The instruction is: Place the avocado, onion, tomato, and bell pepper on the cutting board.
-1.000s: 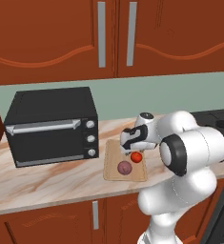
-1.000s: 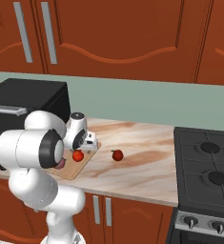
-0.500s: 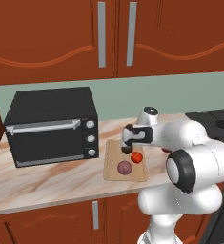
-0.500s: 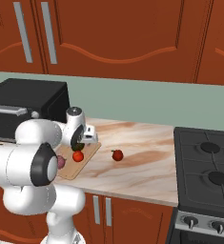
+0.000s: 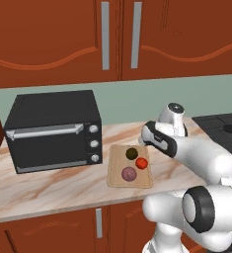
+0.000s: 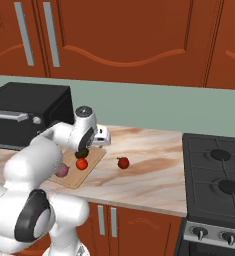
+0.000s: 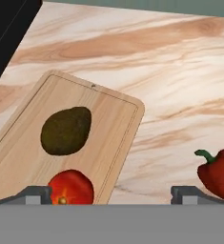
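Three vegetables on cutting board (image 5: 118,174), marble counter (image 5: 48,188), bell pepper (image 6: 122,162) aside; pincer (image 7: 111,195) wide, empty

We see the arm has lifted off the cutting board (image 5: 130,166): a second ago the gripper (image 5: 148,136) sat low over the avocado, now it hangs higher, above the board's far right corner. Jaws have spread a touch wider and hold nothing. The avocado is now fully exposed on the board, just beside the tomato, no longer under the fingers. The elbow has swung out too: the big white joint that blocked the right of the left base view has dropped lower.
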Motion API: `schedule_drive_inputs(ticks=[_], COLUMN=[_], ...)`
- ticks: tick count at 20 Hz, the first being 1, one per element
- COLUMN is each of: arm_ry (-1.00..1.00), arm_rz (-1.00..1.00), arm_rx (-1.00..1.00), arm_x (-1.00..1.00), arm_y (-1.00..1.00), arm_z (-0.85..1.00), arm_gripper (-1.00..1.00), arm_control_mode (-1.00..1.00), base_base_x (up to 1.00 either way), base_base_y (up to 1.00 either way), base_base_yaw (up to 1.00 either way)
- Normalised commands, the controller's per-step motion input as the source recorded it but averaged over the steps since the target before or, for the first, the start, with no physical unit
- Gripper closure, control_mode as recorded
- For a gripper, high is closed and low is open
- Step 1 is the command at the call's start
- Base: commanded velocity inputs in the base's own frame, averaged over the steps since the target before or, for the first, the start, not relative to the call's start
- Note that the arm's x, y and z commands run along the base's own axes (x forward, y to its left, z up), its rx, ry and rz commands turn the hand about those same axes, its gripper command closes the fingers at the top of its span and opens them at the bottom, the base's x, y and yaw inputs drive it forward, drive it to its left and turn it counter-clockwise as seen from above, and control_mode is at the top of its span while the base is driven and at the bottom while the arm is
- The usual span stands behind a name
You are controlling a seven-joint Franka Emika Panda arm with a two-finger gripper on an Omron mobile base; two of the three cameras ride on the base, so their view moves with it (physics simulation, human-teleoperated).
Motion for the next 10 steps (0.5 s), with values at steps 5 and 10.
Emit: schedule_drive_inputs(ticks=[5, 10], arm_ry=[0.00, 0.00], arm_rz=[-0.04, -0.06], arm_rx=[0.00, 0.00], arm_x=[-0.17, -0.10], arm_y=[-0.74, -0.62], arm_z=[0.50, 0.25], arm_gripper=[-1.00, -1.00], arm_control_mode=[-1.00, -1.00], base_base_x=[0.00, 0.00], base_base_y=[0.00, 0.00], base_base_yaw=[0.00, 0.00])
